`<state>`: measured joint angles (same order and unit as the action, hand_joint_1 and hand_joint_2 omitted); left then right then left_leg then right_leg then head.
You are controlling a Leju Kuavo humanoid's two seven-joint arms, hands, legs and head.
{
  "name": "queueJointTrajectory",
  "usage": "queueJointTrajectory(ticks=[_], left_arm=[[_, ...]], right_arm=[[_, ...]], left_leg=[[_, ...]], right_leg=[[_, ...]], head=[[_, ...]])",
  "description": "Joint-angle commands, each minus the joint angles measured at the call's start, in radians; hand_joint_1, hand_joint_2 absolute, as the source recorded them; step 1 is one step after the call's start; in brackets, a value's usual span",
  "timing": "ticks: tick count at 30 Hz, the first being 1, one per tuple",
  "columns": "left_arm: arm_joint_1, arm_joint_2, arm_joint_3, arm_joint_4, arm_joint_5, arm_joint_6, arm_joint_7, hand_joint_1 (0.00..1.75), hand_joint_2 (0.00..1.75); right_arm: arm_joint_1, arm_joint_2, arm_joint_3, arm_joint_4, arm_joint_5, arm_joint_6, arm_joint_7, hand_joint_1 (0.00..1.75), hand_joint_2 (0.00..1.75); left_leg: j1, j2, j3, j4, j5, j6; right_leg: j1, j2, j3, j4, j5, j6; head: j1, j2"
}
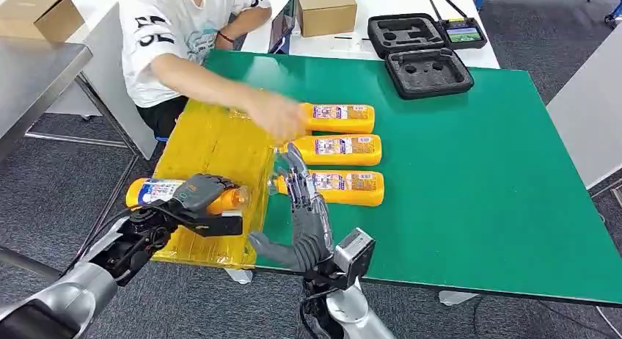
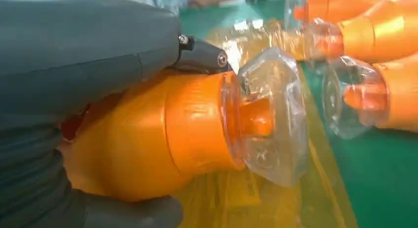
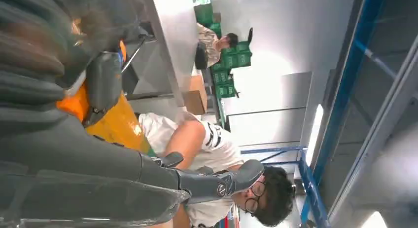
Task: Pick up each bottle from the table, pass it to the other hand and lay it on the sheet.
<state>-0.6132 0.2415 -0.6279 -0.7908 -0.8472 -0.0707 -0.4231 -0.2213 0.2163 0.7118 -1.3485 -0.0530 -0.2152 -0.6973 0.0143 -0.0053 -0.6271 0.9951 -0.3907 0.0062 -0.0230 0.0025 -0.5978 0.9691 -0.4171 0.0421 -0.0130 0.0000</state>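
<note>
Left hand (image 1: 199, 192) grips a bottle (image 1: 158, 191) above the sheet (image 1: 213, 155) at the surface's (image 1: 469, 185) left edge; right hand (image 1: 301, 214) open, fingers spread, empty.

Orange bottles (image 1: 341, 118), yellow sheet (image 1: 213, 144)

Open black foam-lined case (image 1: 418, 51) at the far edge of the green bench (image 1: 499, 177). Brown cardboard box (image 1: 325, 9) behind it. Person in white shirt (image 1: 172, 38) at far-left corner.
</note>
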Motion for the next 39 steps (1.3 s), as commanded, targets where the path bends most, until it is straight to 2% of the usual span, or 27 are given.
queueJointTrajectory(ticks=[1, 7, 9, 10, 13, 14, 15, 17, 19, 20, 21, 22, 23, 25, 26, 29, 30, 33, 36, 38, 39], left_arm=[[-0.048, -0.014, -0.043, 0.107, 0.095, -0.102, -0.028, 1.75, 1.75], [-0.001, 0.007, -0.059, 0.098, 0.131, -0.127, -0.04, 1.75, 1.75], [-0.001, 0.007, -0.059, 0.098, 0.131, -0.127, -0.04, 1.75, 1.75], [-0.001, 0.007, -0.059, 0.098, 0.131, -0.127, -0.04, 1.75, 1.75], [0.004, 0.007, -0.073, 0.101, 0.129, -0.122, -0.035, 1.75, 1.75], [0.008, 0.009, -0.081, 0.101, 0.126, -0.114, -0.03, 1.75, 1.75], [0.018, 0.005, -0.091, 0.099, 0.12, -0.096, -0.023, 1.75, 1.75], [0.029, 0.002, -0.104, 0.098, 0.107, -0.077, -0.008, 1.75, 1.75], [0.049, -0.002, -0.124, 0.097, 0.077, -0.042, 0.012, 1.48, 1.75], [0.066, 0.0, -0.136, 0.093, 0.059, -0.014, 0.025, 0.68, 1.75], [0.079, -0.001, -0.141, 0.093, 0.053, -0.008, 0.029, 0.42, 1.75], [0.093, -0.003, -0.146, 0.091, 0.041, 0.016, 0.041, 0.1, 1.75], [0.102, -0.006, -0.148, 0.091, 0.037, 0.025, 0.043, 0.1, 1.75], [0.105, -0.008, -0.148, 0.091, 0.036, 0.028, 0.044, 0.1, 1.75], [0.105, -0.01, -0.147, 0.093, 0.036, 0.028, 0.044, 0.0, 1.75], [0.118, -0.01, -0.138, 0.087, 0.03, 0.033, 0.05, 0.0, 1.75], [0.12, -0.01, -0.137, 0.086, 0.03, 0.032, 0.05, 0.0, 0.0], [0.121, -0.013, -0.101, 0.079, 0.084, -0.029, 0.036, 0.0, 0.0], [0.117, -0.001, -0.034, 0.06, 0.234, -0.177, 0.0, 0.0, 0.0], [0.112, 0.004, -0.013, 0.057, 0.279, -0.215, -0.008, 0.0, 0.0], [0.115, 0.009, 0.019, 0.051, 0.361, -0.295, -0.024, 0.0, 0.0]], right_arm=[[-0.066, -0.011, 0.02, 0.122, -0.013, -0.01, -0.001, 0.0, 1.75], [-0.079, -0.007, 0.026, 0.141, -0.028, -0.002, -0.001, 0.0, 1.75], [-0.079, -0.007, 0.026, 0.141, -0.028, -0.002, -0.001, 0.0, 1.75], [-0.079, -0.007, 0.026, 0.141, -0.028, -0.002, -0.001, 0.0, 1.75], [-0.085, -0.006, 0.028, 0.15, -0.033, -0.001, -0.001, 0.0, 1.75], [-0.088, -0.005, 0.029, 0.155, -0.035, -0.003, -0.001, 0.0, 1.75], [-0.093, -0.004, 0.03, 0.162, -0.042, -0.001, -0.001, 0.0, 1.75], [-0.097, -0.002, 0.028, 0.165, -0.047, 0.001, -0.001, 0.0, 1.75], [-0.101, 0.002, 0.028, 0.169, -0.054, 0.006, 0.001, 0.0, 1.75], [-0.104, 0.005, 0.03, 0.17, -0.055, 0.008, 0.001, 0.0, 1.75], [-0.106, 0.008, 0.028, 0.172, -0.064, 0.015, 0.008, 0.0, 1.75], [-0.109, 0.01, 0.029, 0.174, -0.066, 0.018, 0.009, 0.0, 1.75], [-0.11, 0.011, 0.03, 0.174, -0.065, 0.018, 0.009, 0.0, 1.75], [-0.11, 0.011, 0.03, 0.175, -0.065, 0.019, 0.009, 0.0, 1.75], [-0.111, 0.011, 0.031, 0.176, -0.066, 0.02, 0.009, 0.0, 1.75], [-0.111, 0.015, 0.031, 0.183, -0.071, 0.026, 0.013, 0.0, 1.75], [-0.112, 0.016, 0.031, 0.183, -0.072, 0.026, 0.013, 0.0, 1.75], [-0.123, 0.024, 0.032, 0.195, -0.068, 0.013, 0.021, 0.0, 1.75], [-0.131, 0.024, 0.043, 0.219, -0.069, 0.009, 0.026, 0.0, 1.75], [-0.129, 0.021, 0.044, 0.223, -0.07, 0.006, 0.025, 0.0, 1.75], [-0.13, 0.019, 0.048, 0.23, -0.072, 0.004, 0.026, 0.0, 1.75]], left_leg=[[0.002, 0.001, 0.007, 0.0, -0.003, 0.001], [0.0, 0.002, 0.005, -0.001, -0.001, 0.0], [0.001, 0.004, 0.01, -0.001, -0.004, 0.0], [0.0, 0.002, 0.005, -0.001, -0.001, 0.0], [-0.001, 0.002, 0.006, -0.002, -0.001, 0.0], [0.001, 0.004, 0.011, -0.001, -0.004, 0.001], [0.0, 0.003, 0.008, -0.002, -0.002, 0.0], [0.0, 0.004, 0.011, -0.003, -0.003, 0.0], [-0.001, 0.003, 0.01, -0.002, -0.002, 0.0], [0.0, 0.003, 0.011, -0.002, -0.002, 0.001], [0.001, 0.004, 0.013, -0.003, -0.004, 0.001], [-0.001, 0.003, 0.009, -0.002, -0.001, 0.0], [0.0, 0.005, 0.013, -0.003, -0.003, 0.0], [-0.001, 0.002, 0.011, -0.003, -0.002, 0.0], [0.0, 0.003, 0.013, -0.003, -0.003, 0.0], [0.0, 0.003, 0.014, -0.003, -0.002, 0.0], [-0.001, 0.003, 0.014, -0.003, -0.002, 0.0], [-0.001, 0.002, 0.013, -0.003, -0.002, 0.0], [0.0, 0.002, 0.015, -0.003, -0.003, 0.0], [-0.001, 0.0, 0.014, -0.002, -0.002, 0.0], [0.001, 0.002, 0.017, -0.002, -0.003, 0.0]], right_leg=[[0.002, 0.0, 0.008, -0.002, -0.002, -0.003], [0.0, 0.002, 0.005, -0.001, -0.001, -0.001], [0.002, 0.004, 0.01, -0.002, -0.002, -0.003], [0.0, 0.002, 0.005, -0.001, -0.001, -0.001], [0.0, 0.001, 0.006, -0.001, -0.001, -0.001], [0.002, 0.003, 0.011, -0.002, -0.002, -0.003], [0.0, 0.002, 0.007, -0.002, -0.001, -0.002], [0.001, 0.003, 0.011, -0.003, -0.001, -0.002], [0.0, 0.002, 0.009, -0.002, -0.001, -0.001], [0.0, 0.003, 0.01, -0.002, -0.001, -0.002], [0.001, 0.004, 0.013, -0.003, -0.002, -0.003], [0.0, 0.003, 0.008, -0.002, -0.001, -0.001], [0.0, 0.005, 0.011, -0.003, -0.001, -0.002], [0.0, 0.003, 0.01, -0.002, -0.001, -0.001], [0.0, 0.004, 0.012, -0.003, -0.001, -0.002], [0.0, 0.004, 0.013, -0.003, -0.001, -0.002], [0.0, 0.004, 0.014, -0.003, -0.001, -0.002], [0.0, 0.003, 0.014, -0.002, -0.001, -0.002], [0.001, 0.003, 0.016, -0.003, -0.001, -0.003], [0.0, 0.001, 0.016, -0.001, -0.001, -0.002], [0.002, 0.003, 0.018, -0.003, -0.001, -0.004]], head=[[0.0, 0.0], [0.0, 0.0], [0.0, 0.0], [0.0, 0.0], [0.0, 0.0], [0.0, 0.0], [0.0, 0.0], [0.0, 0.0], [0.0, 0.0], [0.0, 0.0], [0.0, 0.0], [0.0, 0.0], [0.0, 0.0], [0.0, 0.0], [0.0, 0.0], [0.0, 0.0], [0.0, 0.0], [0.0, 0.0], [0.0, 0.0], [0.0, 0.0], [0.0, 0.0]])
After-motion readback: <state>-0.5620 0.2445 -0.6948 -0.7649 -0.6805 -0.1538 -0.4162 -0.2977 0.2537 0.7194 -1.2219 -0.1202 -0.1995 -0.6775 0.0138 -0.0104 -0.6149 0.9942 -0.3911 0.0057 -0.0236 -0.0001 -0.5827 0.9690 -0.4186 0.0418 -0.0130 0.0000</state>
